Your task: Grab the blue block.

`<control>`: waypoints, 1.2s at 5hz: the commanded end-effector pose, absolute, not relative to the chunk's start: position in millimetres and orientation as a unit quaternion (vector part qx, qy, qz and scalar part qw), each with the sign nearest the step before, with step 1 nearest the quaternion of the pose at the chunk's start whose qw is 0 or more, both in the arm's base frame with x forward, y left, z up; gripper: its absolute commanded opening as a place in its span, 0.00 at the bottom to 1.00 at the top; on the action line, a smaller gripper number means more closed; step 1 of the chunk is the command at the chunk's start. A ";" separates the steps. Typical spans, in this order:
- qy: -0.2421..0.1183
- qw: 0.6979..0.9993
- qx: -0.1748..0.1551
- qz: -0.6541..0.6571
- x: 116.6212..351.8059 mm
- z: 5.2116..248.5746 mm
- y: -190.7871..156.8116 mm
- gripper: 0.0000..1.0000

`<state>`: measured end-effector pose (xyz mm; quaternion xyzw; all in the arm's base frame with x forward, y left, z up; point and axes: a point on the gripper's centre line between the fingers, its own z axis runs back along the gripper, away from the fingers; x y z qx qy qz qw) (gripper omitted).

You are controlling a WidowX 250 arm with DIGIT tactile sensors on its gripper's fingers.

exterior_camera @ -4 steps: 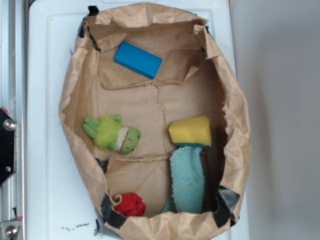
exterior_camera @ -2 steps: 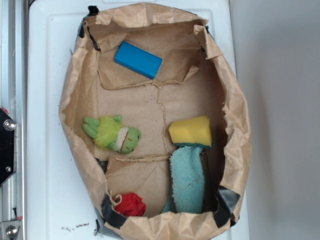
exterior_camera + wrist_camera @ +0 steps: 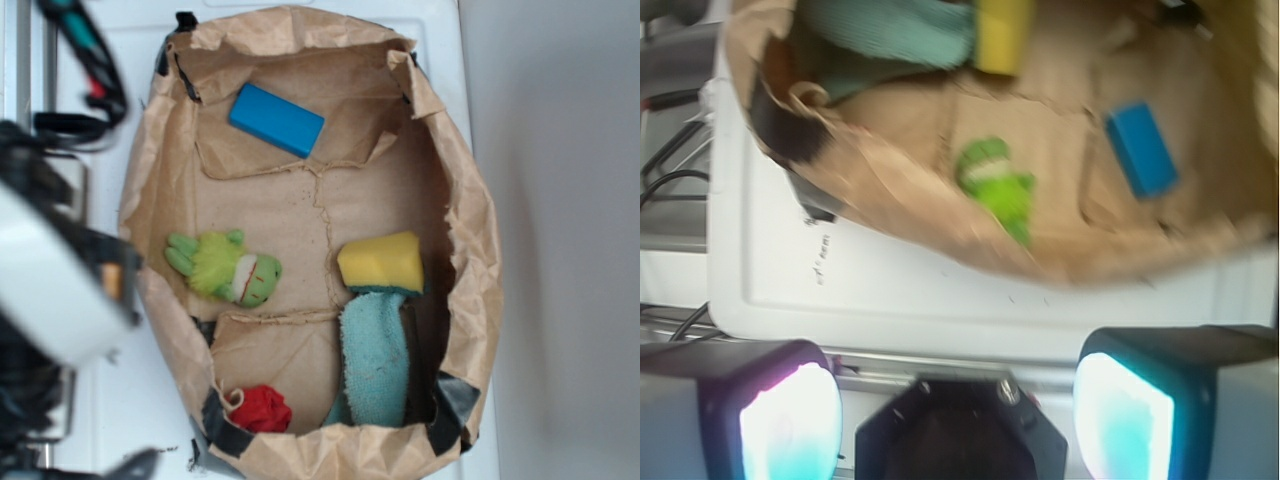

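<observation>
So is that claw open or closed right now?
Open. The wrist view shows the claw with its two fingers far apart, nothing between them.

One blue block (image 3: 276, 119), one yellow sponge (image 3: 381, 262) and one teal cloth (image 3: 376, 360) are lying in the one paper bag (image 3: 475, 250). One green plush toy (image 3: 225, 267) and one red item (image 3: 262, 409) are sitting there too.

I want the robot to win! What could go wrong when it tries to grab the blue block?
1. The blue block lies inside a crumpled paper bag; the arm may snag the raised bag edge when reaching in.
2. The gripper is open and outside the bag, far from the block, so it could drift toward the green plush toy, which lies nearer.
3. The block rests on a creased flap, so it might slide when touched.
</observation>
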<state>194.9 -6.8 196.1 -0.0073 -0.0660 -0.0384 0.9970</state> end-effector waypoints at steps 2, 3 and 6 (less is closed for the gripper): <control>-0.092 0.990 0.029 -0.101 285.2 149.5 44.2 1.00; -0.077 0.994 0.036 -0.069 301.6 138.5 61.4 1.00; -0.077 0.994 0.036 -0.069 301.6 138.5 61.4 1.00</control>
